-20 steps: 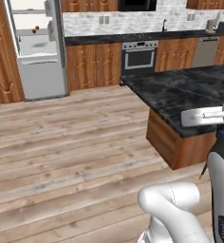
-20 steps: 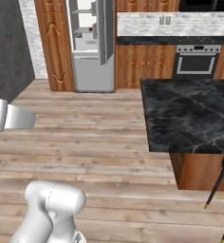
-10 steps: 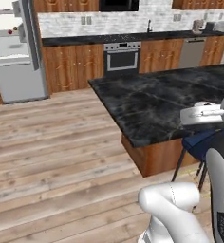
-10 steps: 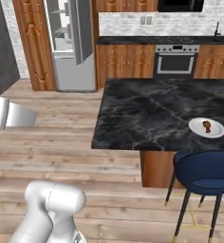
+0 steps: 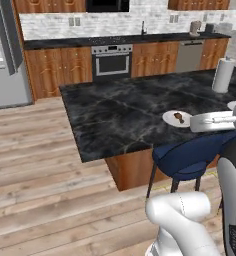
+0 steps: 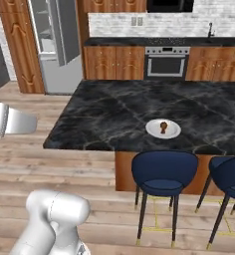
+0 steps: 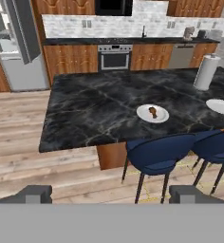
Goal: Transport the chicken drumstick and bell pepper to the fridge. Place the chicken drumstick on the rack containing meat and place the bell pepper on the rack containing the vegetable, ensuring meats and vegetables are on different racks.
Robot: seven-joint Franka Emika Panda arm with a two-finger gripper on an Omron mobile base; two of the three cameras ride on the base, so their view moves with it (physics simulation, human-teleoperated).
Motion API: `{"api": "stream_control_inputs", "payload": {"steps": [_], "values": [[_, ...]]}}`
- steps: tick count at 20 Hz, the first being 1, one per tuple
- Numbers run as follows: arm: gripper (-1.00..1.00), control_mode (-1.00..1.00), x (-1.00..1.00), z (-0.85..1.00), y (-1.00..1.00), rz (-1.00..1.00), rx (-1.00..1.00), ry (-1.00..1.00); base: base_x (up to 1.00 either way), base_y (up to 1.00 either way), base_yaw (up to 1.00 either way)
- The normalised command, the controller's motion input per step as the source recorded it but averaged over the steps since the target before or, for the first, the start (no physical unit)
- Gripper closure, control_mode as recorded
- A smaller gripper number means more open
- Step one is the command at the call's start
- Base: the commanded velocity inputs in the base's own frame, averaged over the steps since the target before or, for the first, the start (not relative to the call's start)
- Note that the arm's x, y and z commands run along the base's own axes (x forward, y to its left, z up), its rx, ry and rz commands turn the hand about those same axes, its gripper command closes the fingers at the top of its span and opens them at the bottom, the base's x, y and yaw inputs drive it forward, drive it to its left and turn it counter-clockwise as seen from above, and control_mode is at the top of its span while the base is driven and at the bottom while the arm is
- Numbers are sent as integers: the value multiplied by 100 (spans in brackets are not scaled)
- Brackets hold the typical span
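The chicken drumstick (image 7: 153,112) is a small brown piece on a white plate (image 7: 144,116) near the front edge of the black marble island (image 7: 95,109). It also shows as the drumstick (image 5: 179,117) and the drumstick (image 6: 163,126) in the base views. My gripper (image 7: 111,194) is open and holds nothing. It hangs over the wood floor, well short of the island, and one of its fingertips (image 7: 35,193) rises at the hand view's lower left. The fridge (image 6: 59,74) stands far back left with its door open, its racks too small to read. The bell pepper is out of view.
Blue stools (image 7: 156,154) are tucked under the island's near edge, between me and the plate. A paper towel roll (image 7: 205,72) and a second white plate (image 7: 221,106) sit at the island's right. Back counters with an oven (image 7: 114,58) line the far wall.
The whole picture has shifted: the base has moved, so the fridge slid off to the left and the island with the plate and stools came in front. The gripper stays open.
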Motion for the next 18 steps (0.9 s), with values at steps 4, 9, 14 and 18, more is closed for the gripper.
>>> {"api": "stream_control_inputs", "payload": {"steps": [4, 9, 14, 18], "values": [[-100, 100, 0, 0, 0, 0, 0, 0, 25, -100, 18], [-100, 100, 0, 0, 0, 0, 0, 0, 24, -94, 23], [-100, 100, 0, 0, 0, 0, 0, 0, 10, -41, 6], [-100, 100, 0, 0, 0, 0, 0, 0, 44, -8, 0]]}}
